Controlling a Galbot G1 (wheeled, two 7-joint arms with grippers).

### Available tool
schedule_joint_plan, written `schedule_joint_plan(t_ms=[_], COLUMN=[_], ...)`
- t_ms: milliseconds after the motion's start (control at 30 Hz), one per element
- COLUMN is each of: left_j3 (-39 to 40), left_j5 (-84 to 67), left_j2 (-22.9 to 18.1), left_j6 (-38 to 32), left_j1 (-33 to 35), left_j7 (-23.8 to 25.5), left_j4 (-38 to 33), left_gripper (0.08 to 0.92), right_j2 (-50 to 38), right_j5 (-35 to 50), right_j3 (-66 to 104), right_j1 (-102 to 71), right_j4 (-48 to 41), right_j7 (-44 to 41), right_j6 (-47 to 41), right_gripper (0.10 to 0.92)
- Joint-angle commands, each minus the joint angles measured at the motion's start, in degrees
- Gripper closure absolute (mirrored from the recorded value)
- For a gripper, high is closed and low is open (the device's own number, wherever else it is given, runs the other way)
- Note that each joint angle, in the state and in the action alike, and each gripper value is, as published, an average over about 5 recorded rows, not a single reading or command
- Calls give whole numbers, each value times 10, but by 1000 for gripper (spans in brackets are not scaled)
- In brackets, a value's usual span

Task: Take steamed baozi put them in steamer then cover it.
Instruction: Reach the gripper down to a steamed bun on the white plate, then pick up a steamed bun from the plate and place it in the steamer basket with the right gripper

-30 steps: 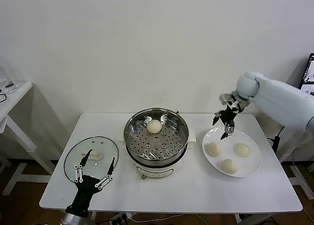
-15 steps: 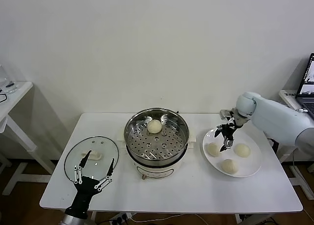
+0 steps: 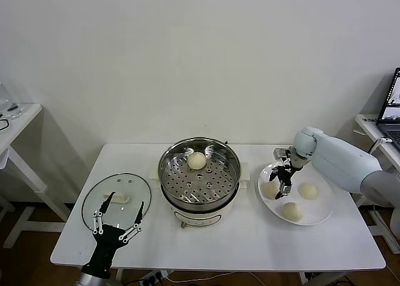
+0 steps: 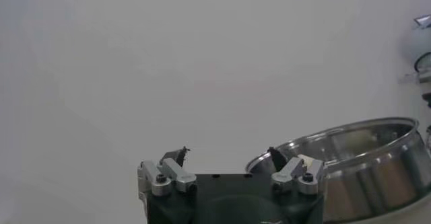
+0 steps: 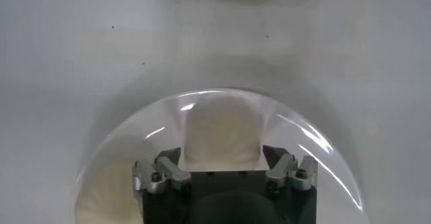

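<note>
On the white plate [image 3: 317, 217] to the right of the steamer [image 3: 199, 173], the right gripper [image 3: 282, 185] is standing over the nearest steamed baozi [image 3: 270, 189]. The right wrist view is showing its jaws spread to either side of a bun [image 5: 222, 134], with no firm contact visible; whether they are pressing yet cannot be told.

Count: four baozi in all, being one [image 3: 196, 160] on the perforated tray toward the back of the steamer and three on the plate, the other two [image 3: 307, 190] [image 3: 291, 210] lying farther from the steamer. One steamer, one plate, one cover [image 3: 116, 200].

Handling judgement: the buns are looking light, soft and easily dented, with a smooth skin that may slip or stick. They are best taken low across the widest part of the dome, with gentle pressure only.

The glass cover is lying flat on the table [image 3: 250, 248] to the left of the steamer, likely rigid, breakable and slick, best taken by its white handle. The left gripper [image 3: 117, 218] is waiting with jaws spread wide high above the table, holding nothing.
</note>
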Motion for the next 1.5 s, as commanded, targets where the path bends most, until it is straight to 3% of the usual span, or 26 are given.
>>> schedule_joint_plan(t_ms=[33, 267, 467, 800, 1033, 1500], left_j3=[-1, -6, -2, 17, 24, 31], left_j5=[0, 0, 0, 1, 2, 2], left_j2=[0, 0, 1, 5, 6, 9], left_j6=[-1, -1, -1, -3, -5, -9], left_j1=[1, 3, 2, -7, -12, -23], left_j7=[0, -1, -1, -2, -4, -7], left_j4=[-1, -5, -7, -7, -10, -3], left_gripper=[177, 177, 177, 177, 177, 177], right_j2=[6, -23, -29, 83, 191, 325], right_j5=[-7, 0, 64, 233, 283, 291], right_j3=[11, -19, -113, -222, -253, -287], right_j1=[-6, 72, 228, 410, 410, 318], right_j4=[-7, 49, 135, 242, 239, 161], right_j7=[4, -31, -95, -112, -85, -16], right_j6=[1, 0, -7, -66, -94, -128], right_gripper=[334, 375, 367, 368, 372, 372])
